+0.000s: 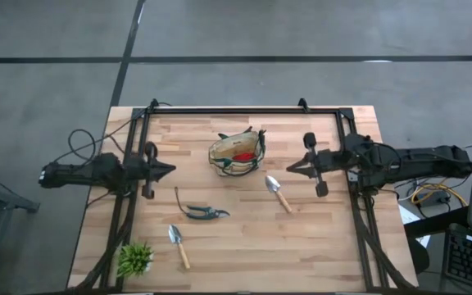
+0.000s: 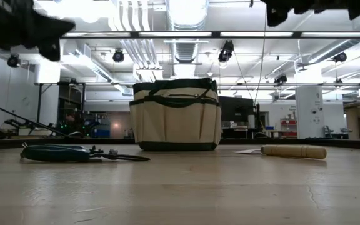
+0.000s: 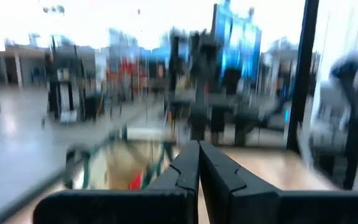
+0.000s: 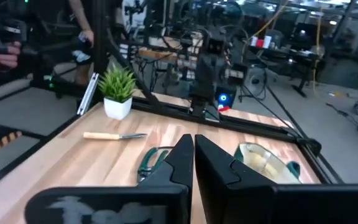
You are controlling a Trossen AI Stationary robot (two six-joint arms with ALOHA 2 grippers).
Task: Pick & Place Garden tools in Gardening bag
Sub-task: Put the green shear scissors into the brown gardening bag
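Over the table: both arms hang above the wood, neither touching anything.
Bag: gardening bag (image 1: 238, 153) stands at the far middle of the table, mouth open, something red inside along with dark-handled items; from the low view it sits upright, tan with dark trim.
Left gripper (image 1: 168, 170): fingers pressed together, empty, just left of the bag, clear of every tool.
Right gripper (image 1: 292, 169): fingers together, nothing between them, right of the bag and above the nearer trowel.
Right-hand trowel (image 1: 279, 193): lies flat, blade toward the bag, wooden handle pointing to the near edge, well below the right gripper.
Shears (image 1: 202, 212): flat on the wood, near the middle, in front of the bag.
Second trowel (image 1: 178, 244): near the front edge, just beside the potted plant (image 1: 135, 259).
Step in hand: between picks, by my reading; three tools lie outside the bag.
Next move: likely the right gripper parts its fingers, drops onto the trowel handle, and must approach square to that slanted handle.
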